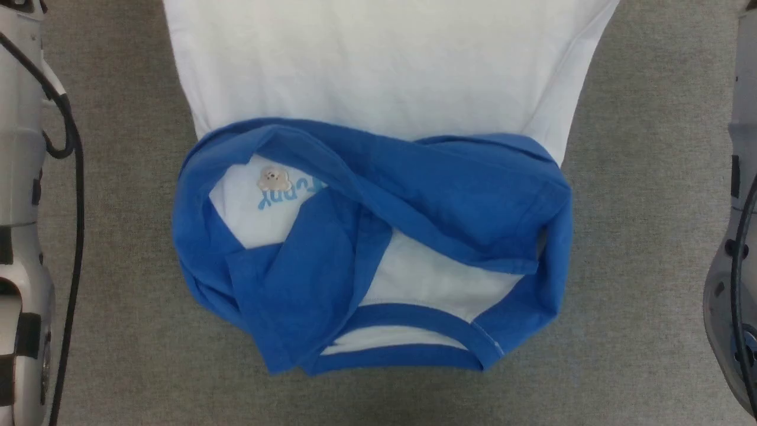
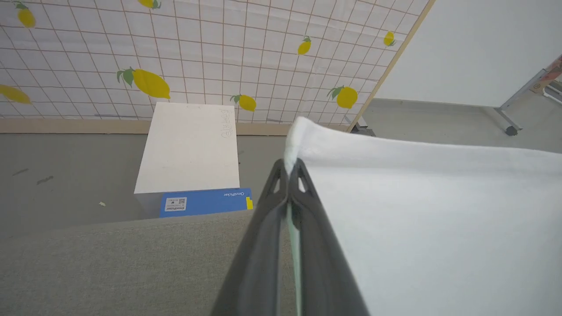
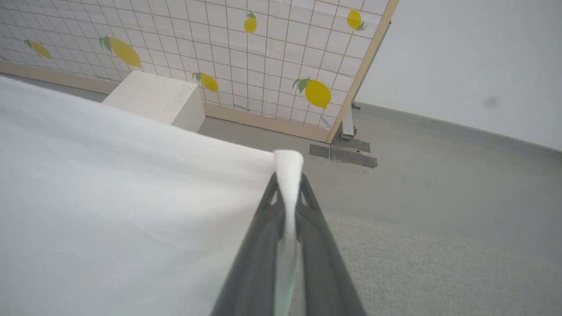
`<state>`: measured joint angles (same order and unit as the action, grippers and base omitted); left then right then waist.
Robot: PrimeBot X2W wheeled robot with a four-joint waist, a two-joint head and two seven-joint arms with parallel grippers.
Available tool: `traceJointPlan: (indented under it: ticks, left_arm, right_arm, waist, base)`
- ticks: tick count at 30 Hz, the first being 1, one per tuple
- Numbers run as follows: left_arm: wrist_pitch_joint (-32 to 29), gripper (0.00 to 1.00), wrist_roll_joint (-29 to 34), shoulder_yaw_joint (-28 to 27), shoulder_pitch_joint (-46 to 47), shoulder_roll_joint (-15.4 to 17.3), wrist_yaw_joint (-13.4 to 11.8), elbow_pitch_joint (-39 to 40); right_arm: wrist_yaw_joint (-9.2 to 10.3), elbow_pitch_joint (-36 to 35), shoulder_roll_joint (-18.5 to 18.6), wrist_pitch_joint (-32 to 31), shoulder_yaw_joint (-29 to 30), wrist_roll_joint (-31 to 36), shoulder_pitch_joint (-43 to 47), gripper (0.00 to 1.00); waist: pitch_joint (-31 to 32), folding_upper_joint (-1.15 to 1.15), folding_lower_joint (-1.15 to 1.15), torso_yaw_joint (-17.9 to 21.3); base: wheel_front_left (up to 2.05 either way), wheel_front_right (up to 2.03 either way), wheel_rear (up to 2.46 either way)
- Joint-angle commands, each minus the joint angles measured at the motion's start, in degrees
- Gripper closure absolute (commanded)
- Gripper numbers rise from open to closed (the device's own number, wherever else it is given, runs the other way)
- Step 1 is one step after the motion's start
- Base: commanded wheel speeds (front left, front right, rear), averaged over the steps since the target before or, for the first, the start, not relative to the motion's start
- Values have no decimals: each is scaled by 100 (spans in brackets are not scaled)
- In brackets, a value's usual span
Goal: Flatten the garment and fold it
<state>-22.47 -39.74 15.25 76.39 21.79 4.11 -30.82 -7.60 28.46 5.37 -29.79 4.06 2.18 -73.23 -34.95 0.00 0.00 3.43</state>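
Garment [image 1: 378, 71], smooth white cloth, is pinched by left hand [image 2: 288, 166] and right hand [image 3: 288, 179].

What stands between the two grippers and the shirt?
Nothing visible does. The left gripper and the right gripper are each shut on a white edge of the shirt, with nothing else between.

The garment [image 1: 378, 71] lies on the table [image 1: 118, 296] between our left arm [image 1: 20, 177] and right arm [image 1: 739, 266], sleeves [image 1: 449, 201] crossed on its near end. A box [image 2: 189, 149] stands beyond the table.
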Motion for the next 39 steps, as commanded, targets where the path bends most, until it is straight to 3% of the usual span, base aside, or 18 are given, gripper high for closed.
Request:
traceJointPlan:
  ticks: [1,8,13,24,31,33,39]
  left_arm:
    - [153,100,43,-30,88,-4,54,-46]
    - [422,100,-259,30,-410,-43,257,-221]
    - [623,100,-659,195,-1242,58,329,114]
    - [1045,100,-1481,464,-3688,368,329,1524]
    - [1180,100,-1839,303,-5106,422,19,2470]
    - [1193,100,-2067,236,-6044,430,-264,2952]
    - [1278,100,-2259,297,-7273,335,-584,3234]
  right_arm:
    - [11,59,-13,168,72,70,-107,100]
    - [11,401,-82,608,-12,-179,224,100]
    - [11,392,148,895,-295,-733,935,100]
    - [11,-631,657,861,-698,-2113,3299,100]
    - [11,-1574,680,660,-374,-2539,4786,100]
    - [11,-2041,623,432,-159,-2604,5593,100]
    - [11,-2522,424,168,162,-2608,6643,100]
  waist:
    - [34,0,0,-5]
    - [503,0,0,-72]
    - [1169,0,0,-157]
    - [2636,0,0,-310]
    - [3166,0,0,-389]
    - [3376,0,0,-397]
    - [3510,0,0,-428]
  base:
    - [0,0,0]
    - [0,0,0]
    - [0,0,0]
    - [0,0,0]
    - [0,0,0]
    - [0,0,0]
    - [0,0,0]
